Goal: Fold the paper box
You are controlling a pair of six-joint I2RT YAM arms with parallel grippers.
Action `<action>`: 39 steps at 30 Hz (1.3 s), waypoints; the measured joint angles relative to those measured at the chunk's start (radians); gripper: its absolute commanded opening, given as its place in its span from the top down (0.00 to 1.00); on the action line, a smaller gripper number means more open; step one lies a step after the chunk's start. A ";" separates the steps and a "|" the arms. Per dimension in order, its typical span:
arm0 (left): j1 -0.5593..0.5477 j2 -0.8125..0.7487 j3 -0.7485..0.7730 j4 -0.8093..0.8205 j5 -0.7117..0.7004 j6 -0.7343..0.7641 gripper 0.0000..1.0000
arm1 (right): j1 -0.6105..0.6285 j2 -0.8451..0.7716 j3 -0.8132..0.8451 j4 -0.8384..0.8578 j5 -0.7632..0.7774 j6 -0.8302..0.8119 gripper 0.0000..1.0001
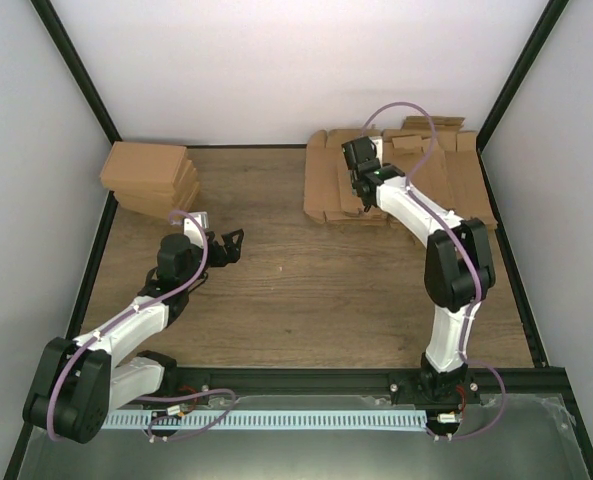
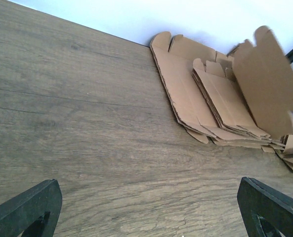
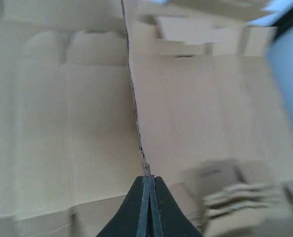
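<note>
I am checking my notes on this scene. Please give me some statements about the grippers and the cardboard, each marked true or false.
1. The left gripper is open and holds nothing. True.
2. The right gripper is open over the bare table. False: it is shut on the edge of the paper box, lifted from the pile of flat sheets.
3. The folded boxes stand at the far left. True.
4. The flat sheets lie near the left arm's base. False: they lie at the far right.
</note>
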State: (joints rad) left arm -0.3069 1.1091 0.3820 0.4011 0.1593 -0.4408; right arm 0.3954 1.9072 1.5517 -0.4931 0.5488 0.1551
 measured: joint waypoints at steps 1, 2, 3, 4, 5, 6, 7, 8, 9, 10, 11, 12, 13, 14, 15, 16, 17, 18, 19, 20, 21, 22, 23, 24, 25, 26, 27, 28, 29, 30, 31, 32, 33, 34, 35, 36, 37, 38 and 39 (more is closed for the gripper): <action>0.000 0.000 0.000 0.000 0.000 0.000 0.00 | 0.000 -0.005 0.006 -0.010 0.053 0.011 0.99; 0.000 0.000 0.000 0.000 0.000 0.000 0.00 | 0.000 -0.013 0.014 -0.024 0.116 0.026 0.99; 0.000 0.000 0.000 -0.001 0.000 0.000 0.00 | 0.000 -0.016 0.022 -0.037 0.163 0.040 0.99; 0.000 0.000 0.000 -0.001 0.000 0.000 0.00 | -0.007 -0.037 0.029 -0.047 0.204 0.051 0.99; 0.000 0.000 0.000 -0.002 0.000 0.000 0.00 | -0.014 -0.053 0.036 -0.057 0.234 0.063 0.99; 0.000 -0.001 0.000 -0.003 0.000 0.000 0.00 | -0.027 -0.077 0.042 -0.062 0.265 0.074 0.99; 0.000 -0.002 0.000 -0.006 0.000 0.000 0.00 | -0.040 -0.100 0.044 -0.063 0.286 0.081 0.99; 0.000 -0.003 0.000 -0.007 0.000 0.000 0.00 | -0.052 -0.126 0.045 -0.063 0.305 0.085 0.99; 0.000 -0.004 0.000 -0.009 0.000 0.000 0.00 | -0.066 -0.161 0.045 -0.061 0.328 0.088 0.99; 0.000 -0.006 0.000 -0.010 0.000 0.000 0.00 | -0.074 -0.193 0.045 -0.058 0.346 0.087 0.99; 0.000 -0.009 0.000 -0.011 0.000 0.000 0.00 | -0.082 -0.219 0.047 -0.054 0.359 0.084 0.99; 0.000 -0.011 0.000 -0.013 0.000 0.000 0.00 | -0.090 -0.253 0.055 -0.052 0.376 0.077 0.99; 0.000 -0.013 0.000 -0.014 0.000 0.000 0.00 | -0.093 -0.274 0.064 -0.051 0.385 0.073 0.99; 0.000 -0.014 0.000 -0.014 0.000 0.000 0.00 | -0.093 -0.299 0.082 -0.051 0.394 0.067 0.99; -0.001 -0.014 0.000 -0.014 0.000 0.000 0.00 | -0.091 -0.320 0.097 -0.050 0.396 0.061 0.99; -0.001 -0.014 0.000 -0.014 0.000 0.000 0.00 | -0.091 -0.346 0.109 -0.045 0.391 0.050 0.99; -0.001 -0.014 0.000 -0.014 0.000 0.000 0.00 | -0.090 -0.366 0.116 -0.044 0.383 0.043 0.99; -0.002 -0.014 0.000 -0.014 0.000 0.000 0.00 | -0.087 -0.396 0.120 -0.043 0.360 0.035 0.99; -0.002 -0.014 0.000 -0.014 0.000 0.000 0.00 | -0.082 -0.422 0.122 -0.045 0.339 0.026 0.99; -0.002 -0.014 0.000 -0.014 0.000 0.000 0.00 | -0.077 -0.447 0.123 -0.048 0.315 0.017 0.99; -0.002 -0.014 0.000 -0.014 0.000 0.000 0.00 | -0.071 -0.473 0.129 -0.059 0.286 0.010 0.99; -0.002 -0.014 0.000 -0.014 0.000 0.000 0.00 | -0.061 -0.490 0.137 -0.069 0.261 0.005 0.99; -0.002 -0.014 0.000 -0.014 0.000 0.000 0.00 | -0.046 -0.503 0.151 -0.086 0.229 0.001 0.99; -0.002 -0.014 0.000 -0.014 0.000 0.000 0.00 | -0.031 -0.511 0.164 -0.100 0.200 -0.002 0.99; -0.002 -0.014 0.000 -0.014 0.000 0.000 0.00 | -0.009 -0.519 0.182 -0.126 0.149 -0.003 0.99; -0.002 -0.014 0.000 -0.014 0.000 0.000 0.00 | 0.006 -0.522 0.193 -0.144 0.109 -0.002 0.99; -0.002 -0.014 0.000 -0.014 0.000 0.000 0.00 | 0.024 -0.525 0.204 -0.173 0.054 0.003 0.99; -0.002 -0.014 0.000 -0.014 0.000 0.000 0.00 | 0.034 -0.526 0.208 -0.192 0.013 0.008 0.99; -0.002 -0.014 0.000 -0.014 0.000 0.000 0.00 | 0.047 -0.526 0.208 -0.220 -0.044 0.017 0.99; -0.002 -0.014 0.000 -0.014 0.000 0.000 0.00 | 0.057 -0.523 0.207 -0.256 -0.103 0.026 0.99; -0.002 -0.014 0.000 -0.014 0.000 0.000 0.00 | 0.068 -0.516 0.205 -0.288 -0.158 0.034 0.99; -0.002 -0.014 0.000 -0.014 0.000 0.000 0.00 | 0.080 -0.507 0.197 -0.320 -0.232 0.043 0.99; -0.002 -0.014 0.000 -0.014 0.000 0.000 0.00 | 0.097 -0.494 0.181 -0.348 -0.307 0.050 0.99; -0.002 -0.014 0.000 -0.014 0.000 0.000 0.00 | 0.115 -0.484 0.162 -0.362 -0.354 0.057 0.95; -0.002 -0.014 0.000 -0.014 0.000 0.000 0.00 | 0.145 -0.474 0.124 -0.373 -0.414 0.066 0.81; -0.002 -0.014 0.000 -0.014 0.000 -0.001 0.00 | 0.182 -0.465 0.080 -0.377 -0.472 0.071 0.59; -0.002 -0.014 0.000 -0.014 0.001 -0.001 0.00 | 0.220 -0.458 0.030 -0.373 -0.540 0.079 0.41; -0.002 -0.014 0.000 -0.014 0.001 -0.001 0.00 | 0.263 -0.455 -0.038 -0.355 -0.632 0.078 0.30; -0.002 -0.014 0.000 -0.015 0.003 -0.003 0.00 | 0.297 -0.455 -0.100 -0.340 -0.724 0.079 0.24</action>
State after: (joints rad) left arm -0.3084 1.0954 0.3820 0.3862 0.1619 -0.4438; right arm 0.6926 1.4525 1.4513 -0.8326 -0.1749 0.2340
